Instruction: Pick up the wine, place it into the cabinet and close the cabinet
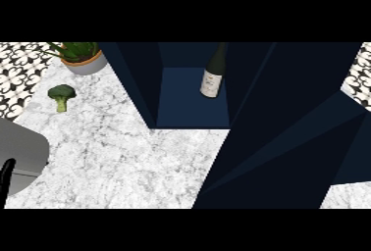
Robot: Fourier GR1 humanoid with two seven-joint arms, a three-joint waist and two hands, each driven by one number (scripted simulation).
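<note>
A dark wine bottle (212, 73) with a white label stands inside the navy cabinet (138, 83), on its blue floor toward the right side. No hand touches it. The cabinet door (290, 147) hangs open and fills the right half of the view, reaching down to the counter's front. An appliance on the counter shows as a grey shape at the lower left edge, and only a black sliver of the left hand (7, 174) is visible beside it. The right hand shows nowhere.
A broccoli floret (62, 94) lies on the white marble counter (130, 157) at the left. A potted plant (81, 58) stands in the far left corner. Patterned tiles border the counter on the left and far right.
</note>
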